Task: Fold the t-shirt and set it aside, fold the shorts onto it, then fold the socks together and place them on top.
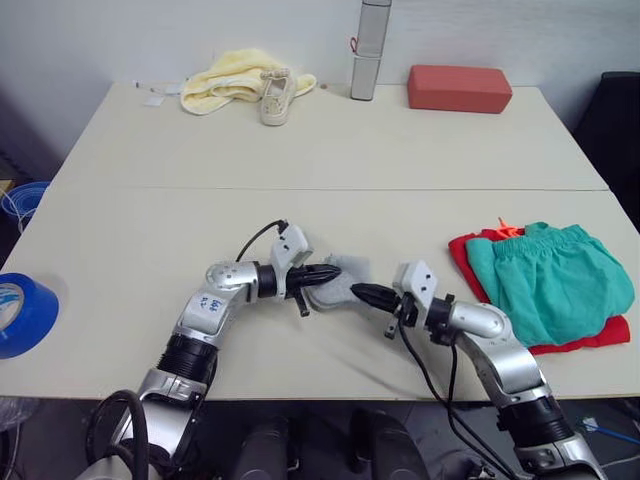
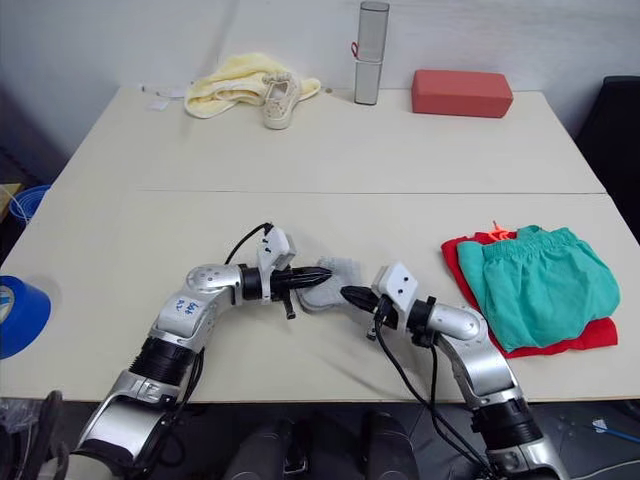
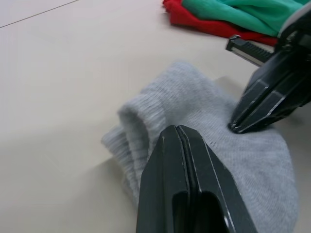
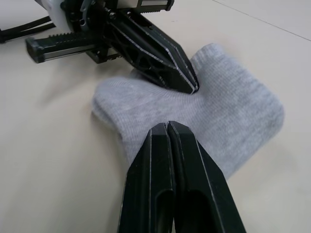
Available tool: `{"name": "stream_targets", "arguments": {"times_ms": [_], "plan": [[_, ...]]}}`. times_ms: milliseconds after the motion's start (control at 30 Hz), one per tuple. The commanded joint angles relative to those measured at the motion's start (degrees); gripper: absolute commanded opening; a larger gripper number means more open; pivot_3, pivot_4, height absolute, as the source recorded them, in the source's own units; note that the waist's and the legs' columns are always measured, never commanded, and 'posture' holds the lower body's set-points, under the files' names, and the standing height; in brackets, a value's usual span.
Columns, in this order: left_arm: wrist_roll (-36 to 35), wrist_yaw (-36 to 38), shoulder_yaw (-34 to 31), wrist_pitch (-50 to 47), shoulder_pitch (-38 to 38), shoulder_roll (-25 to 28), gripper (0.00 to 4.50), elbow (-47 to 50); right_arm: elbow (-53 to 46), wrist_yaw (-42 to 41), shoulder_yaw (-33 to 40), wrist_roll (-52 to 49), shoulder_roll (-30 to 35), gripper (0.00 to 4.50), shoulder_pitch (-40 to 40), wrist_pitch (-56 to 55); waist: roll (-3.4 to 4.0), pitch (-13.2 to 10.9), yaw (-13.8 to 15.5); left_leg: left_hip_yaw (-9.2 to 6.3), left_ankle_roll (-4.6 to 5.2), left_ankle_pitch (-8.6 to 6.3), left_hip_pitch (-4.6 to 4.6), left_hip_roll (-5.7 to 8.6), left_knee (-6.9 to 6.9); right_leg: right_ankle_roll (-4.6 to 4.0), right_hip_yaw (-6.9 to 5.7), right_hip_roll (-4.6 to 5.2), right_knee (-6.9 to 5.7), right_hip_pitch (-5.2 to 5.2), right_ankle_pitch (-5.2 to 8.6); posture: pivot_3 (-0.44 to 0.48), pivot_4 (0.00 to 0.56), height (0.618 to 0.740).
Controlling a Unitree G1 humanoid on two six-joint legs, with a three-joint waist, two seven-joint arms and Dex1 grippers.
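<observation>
The light grey socks (image 1: 343, 283) lie stacked flat near the table's front middle. From the left, my left gripper (image 1: 335, 270) is shut, its tip resting on top of the socks (image 3: 194, 102). My right gripper (image 1: 358, 292) comes from the right, also shut, with its tip pressing on the socks' (image 4: 233, 111) near edge. No cloth shows between either pair of fingers. The two tips sit a few centimetres apart. At the right, the folded teal shorts (image 1: 550, 280) lie on the folded red t-shirt (image 1: 462, 255), whose edges show around them.
A pale yellow cloth (image 1: 235, 78) and a small off-white shoe (image 1: 277, 97) sit at the back left. A silver cylinder (image 1: 369, 50) and a red-brown block (image 1: 459, 88) stand at the back. A blue tape roll (image 1: 20, 312) lies at the left edge.
</observation>
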State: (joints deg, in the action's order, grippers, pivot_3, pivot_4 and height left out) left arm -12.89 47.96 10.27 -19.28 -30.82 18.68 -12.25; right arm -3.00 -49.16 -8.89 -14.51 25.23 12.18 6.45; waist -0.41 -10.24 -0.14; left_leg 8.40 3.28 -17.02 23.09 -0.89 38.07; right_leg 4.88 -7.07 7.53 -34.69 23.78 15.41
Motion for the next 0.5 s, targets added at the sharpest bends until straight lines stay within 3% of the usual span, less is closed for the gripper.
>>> {"name": "stream_targets", "arguments": {"times_ms": [33, 333, 500], "plan": [[0.0, -0.1, -1.6, 0.3, 2.5, 1.4, 0.0, 0.5, -1.8, -1.1, 1.7, -1.0, 1.4, 0.06, -2.3, -1.2, 0.0, 0.0, 0.0, -0.01, -0.01, 0.0, -0.05, 0.0, 0.0, 0.0, 0.0, 0.0, 0.0, -0.04, 0.0, 0.0, 0.15, 0.74], [-9.2, 6.9, -6.1, -5.3, -1.6, 3.8, 0.0, 7.2, -4.7, -4.1, 5.1, -7.8, 2.0, 0.06, 0.7, 1.8, 0.0, 0.0, 0.0, -0.03, -0.31, -0.17, -0.11, -0.02, -0.01, -0.03, 0.02, 0.04, -0.02, -0.06, 0.01, 0.0, 0.15, 0.74], [-6.0, 6.7, -3.1, -4.3, -6.8, 1.7, 0.0, 2.7, -0.3, -3.3, 1.8, -4.0, -0.8, 0.06, 4.5, 0.7, 0.0, 0.0, 0.2, -0.03, -0.12, -0.05, -0.09, 0.01, 0.0, -0.02, -0.02, 0.04, -0.03, -0.07, 0.01, 0.0, 0.15, 0.74]]}}
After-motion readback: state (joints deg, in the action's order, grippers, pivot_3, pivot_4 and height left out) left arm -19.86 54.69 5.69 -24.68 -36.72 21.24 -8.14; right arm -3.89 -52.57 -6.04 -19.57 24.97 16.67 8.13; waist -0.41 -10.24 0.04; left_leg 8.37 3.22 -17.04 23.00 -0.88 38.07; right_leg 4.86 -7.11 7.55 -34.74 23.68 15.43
